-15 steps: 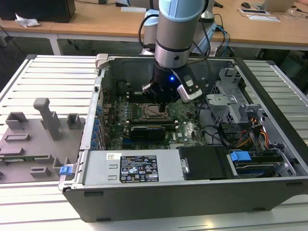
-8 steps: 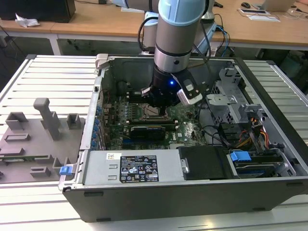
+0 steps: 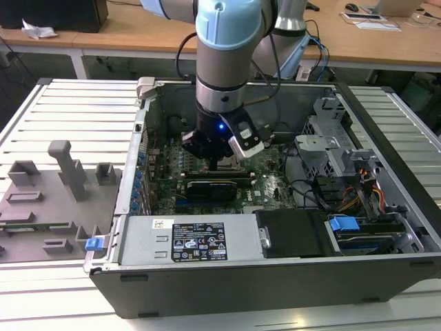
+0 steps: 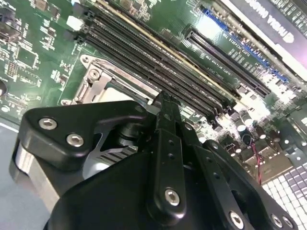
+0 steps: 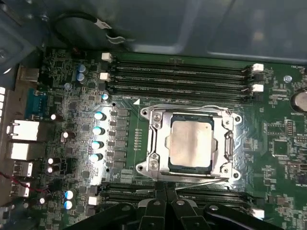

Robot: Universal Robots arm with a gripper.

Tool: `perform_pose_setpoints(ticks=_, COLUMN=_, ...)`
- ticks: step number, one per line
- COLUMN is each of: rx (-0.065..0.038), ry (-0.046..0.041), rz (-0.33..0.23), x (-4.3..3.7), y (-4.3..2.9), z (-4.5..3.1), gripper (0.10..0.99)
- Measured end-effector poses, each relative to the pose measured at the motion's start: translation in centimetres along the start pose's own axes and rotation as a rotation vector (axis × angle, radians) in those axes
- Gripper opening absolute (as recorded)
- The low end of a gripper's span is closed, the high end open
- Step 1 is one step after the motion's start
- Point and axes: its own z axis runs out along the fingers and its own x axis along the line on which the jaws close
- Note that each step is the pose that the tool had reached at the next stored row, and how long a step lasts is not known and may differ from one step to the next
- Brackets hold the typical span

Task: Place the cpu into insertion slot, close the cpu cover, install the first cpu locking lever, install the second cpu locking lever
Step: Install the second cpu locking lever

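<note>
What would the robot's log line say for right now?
cpu: in slot, under closed cover | gripper: fingers shut, empty, tips at the cover's edge | board: inside open case

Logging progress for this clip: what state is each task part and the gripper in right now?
cpu: seated flat in the insertion slot, silver top up.
insertion slot: filled by the cpu.
cpu cover: closed, lying flat around the cpu.
locking lever: thin wire rod along the socket edge nearest the gripper; whether it is latched cannot be told.
gripper: fingers together, tips at that lever.
computer case: side open, motherboard exposed.
</note>
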Motion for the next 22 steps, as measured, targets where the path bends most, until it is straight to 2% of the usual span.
perform_pose_setpoints(ticks=2, rx=-0.008, ry=-0.0005, rz=0.000, x=0.12, y=-0.10, z=0.17, gripper=0.106)
perform_pose_setpoints(ticks=5, rx=-0.029, ry=-0.0021, rz=0.000, x=0.55, y=-0.25, z=0.28, gripper=0.106)
perform_pose_setpoints(ticks=6, rx=-0.042, ry=-0.0029, rz=0.000, x=0.88, y=-0.25, z=0.32, gripper=0.106)
perform_pose_setpoints(ticks=8, rx=-0.053, ry=-0.0038, rz=0.000, x=1.12, y=-0.32, z=0.63, gripper=0.106)
perform_pose_setpoints(ticks=10, rx=-0.075, ry=-0.0054, rz=0.000, x=1.33, y=-0.64, z=0.75, gripper=0.106)
perform_pose_setpoints(ticks=11, rx=-0.081, ry=-0.0058, rz=0.000, x=1.41, y=-0.74, z=0.78, gripper=0.106)
perform_pose_setpoints(ticks=12, rx=-0.094, ry=-0.0066, rz=-0.001, x=1.52, y=-1.01, z=0.86, gripper=0.106)
perform_pose_setpoints(ticks=14, rx=-0.125, ry=-0.0087, rz=-0.001, x=1.75, y=-1.50, z=0.97, gripper=0.106)
perform_pose_setpoints(ticks=16, rx=-0.133, ry=-0.0093, rz=-0.001, x=1.80, y=-1.82, z=1.44, gripper=0.106)
perform_pose_setpoints(ticks=19, rx=-0.148, ry=-0.0103, rz=-0.001, x=1.81, y=-1.88, z=1.85, gripper=0.106)
perform_pose_setpoints(ticks=22, rx=-0.153, ry=-0.0103, rz=-0.001, x=1.82, y=-1.91, z=2.16, gripper=0.106)
